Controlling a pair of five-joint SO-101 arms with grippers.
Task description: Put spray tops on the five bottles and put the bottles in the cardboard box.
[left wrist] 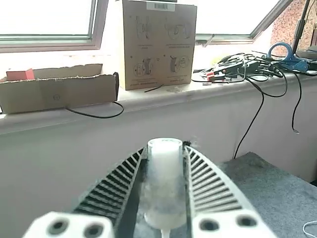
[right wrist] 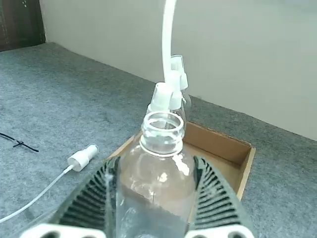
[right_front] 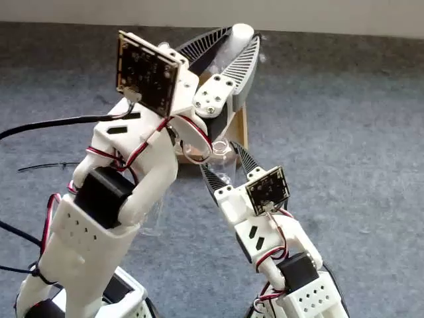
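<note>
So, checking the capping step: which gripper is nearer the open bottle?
Right. The right gripper is shut around the open bottle; the left gripper is raised above it, holding a spray top.

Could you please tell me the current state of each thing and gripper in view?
Left gripper: shut on the held spray top, raised.
Held spray top: not yet on a bottle, tube dangling.
Right gripper: shut on the clear bottle.
Clear bottle: upright, neck open, no top.
Loose spray top: lying on the table, unattached.
Capped bottles: tops on, inside the cardboard box.
Cardboard box: open-topped.
</note>
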